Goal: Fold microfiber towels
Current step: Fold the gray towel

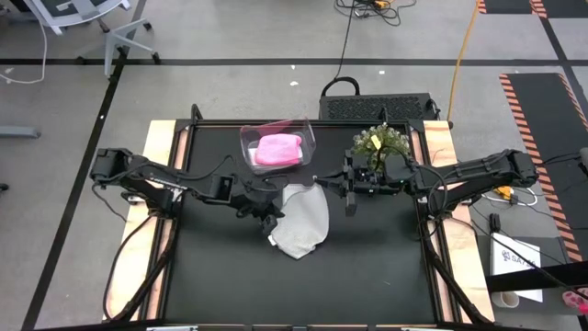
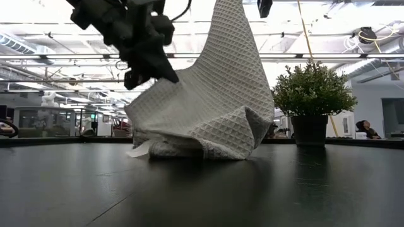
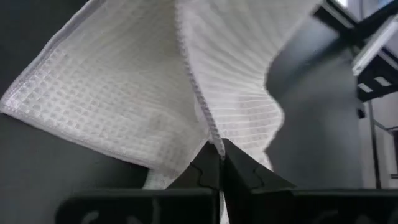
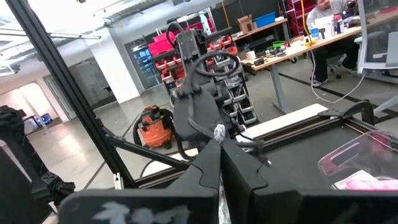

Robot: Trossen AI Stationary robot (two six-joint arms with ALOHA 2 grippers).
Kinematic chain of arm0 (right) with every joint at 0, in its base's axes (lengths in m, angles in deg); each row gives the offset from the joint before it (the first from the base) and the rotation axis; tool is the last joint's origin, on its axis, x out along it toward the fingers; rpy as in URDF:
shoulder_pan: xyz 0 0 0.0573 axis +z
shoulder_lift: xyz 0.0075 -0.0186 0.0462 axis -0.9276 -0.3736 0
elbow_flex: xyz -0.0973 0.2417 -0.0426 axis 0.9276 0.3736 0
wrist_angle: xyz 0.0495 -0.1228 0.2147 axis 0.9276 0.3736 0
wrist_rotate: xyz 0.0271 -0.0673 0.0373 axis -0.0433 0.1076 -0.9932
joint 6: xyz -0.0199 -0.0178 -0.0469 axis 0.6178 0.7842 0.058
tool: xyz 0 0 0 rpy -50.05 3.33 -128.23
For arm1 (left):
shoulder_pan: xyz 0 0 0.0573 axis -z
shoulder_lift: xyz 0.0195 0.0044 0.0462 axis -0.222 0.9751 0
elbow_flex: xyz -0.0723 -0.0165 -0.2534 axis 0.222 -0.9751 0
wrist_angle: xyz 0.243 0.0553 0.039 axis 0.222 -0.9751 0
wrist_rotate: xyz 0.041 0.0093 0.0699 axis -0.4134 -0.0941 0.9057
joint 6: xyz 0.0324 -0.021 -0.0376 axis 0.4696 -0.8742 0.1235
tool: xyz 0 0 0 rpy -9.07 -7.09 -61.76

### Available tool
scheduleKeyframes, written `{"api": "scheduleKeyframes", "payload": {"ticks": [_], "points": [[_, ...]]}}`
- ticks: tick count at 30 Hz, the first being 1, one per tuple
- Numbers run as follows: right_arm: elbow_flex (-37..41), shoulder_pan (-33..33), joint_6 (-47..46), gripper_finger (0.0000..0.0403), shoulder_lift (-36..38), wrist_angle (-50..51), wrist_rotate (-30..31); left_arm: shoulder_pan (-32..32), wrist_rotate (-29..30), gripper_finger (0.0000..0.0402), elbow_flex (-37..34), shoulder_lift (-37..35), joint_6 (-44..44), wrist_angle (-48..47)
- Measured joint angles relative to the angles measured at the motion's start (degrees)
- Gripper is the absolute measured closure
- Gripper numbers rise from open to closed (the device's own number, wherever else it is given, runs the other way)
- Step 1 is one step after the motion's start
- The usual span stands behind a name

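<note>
White towel (image 2: pixel 208 107) hangs mid-table, lower part bunched on table (image 1: pixel 367 276). Left gripper (image 3: pixel 221 163) pinches its hem; right gripper (image 4: pixel 219 163) pressed together on upper corner. Risk — thin edge bite slips, towel drops; uneven pull skews fold.

Grey concrete floor (image 1: pixel 230 37) crossed by black tape lines; orange-black hazard striping (image 1: pixel 537 110) right of the black surface (image 1: pixel 367 276); white ceiling beams (image 2: pixel 57 60) overhead.

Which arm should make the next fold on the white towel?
Left. Its gripper is shut on the white towel's low edge; the right gripper pins the raised top corner.
</note>
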Motion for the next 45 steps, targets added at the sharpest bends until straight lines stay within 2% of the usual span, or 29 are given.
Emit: {"api": "scheduleKeyframes", "payload": {"ticks": [5, 10, 13, 17, 20, 23, 27, 36, 45], "points": [[0.0, -0.1, 0.0, 0.0403, 0.0, -1.7, 0.0, 0.1, 0.4, 0.0399, 0.6, -8.4, 0.0, -4.9], [0.0, -0.7, 6.4, 0.0403, 0.0, -13.6, 0.0, -1.3, 2.7, 0.04, 3.7, -21.1, 2.5, -13.0], [0.0, -3.0, 10.3, 0.0403, 0.7, -18.4, 0.2, -2.6, 4.8, 0.04, 7.7, -27.5, 6.2, -15.8], [0.0, -8.0, 10.2, 0.0403, 1.8, -16.6, 0.1, -5.4, 6.4, 0.0401, 15.4, -32.6, 10.7, -22.9], [0.0, -10.7, 10.1, 0.0403, 2.4, -16.3, -0.2, -7.4, 6.4, 0.0401, 21.4, -32.9, 13.4, -30.2], [-0.5, -12.7, 10.5, 0.0403, 3.0, -16.1, -3.0, -8.7, 6.3, 0.0401, 26.6, -31.5, 15.3, -36.4], [-3.7, -14.7, 11.8, 0.0403, 3.7, -10.4, -4.0, -10.0, 6.2, 0.0401, 30.5, -28.8, 17.2, -39.8], [-13.2, -17.1, 14.3, 0.0403, 4.0, 12.1, -6.2, -14.5, 1.1, 0.0401, 31.3, -22.5, 21.3, -41.5], [-15.9, -20.6, 16.3, 0.0403, 4.0, 23.1, -6.3, -23.1, -5.9, 0.0401, 31.3, -21.3, 23.0, -42.8]]}}
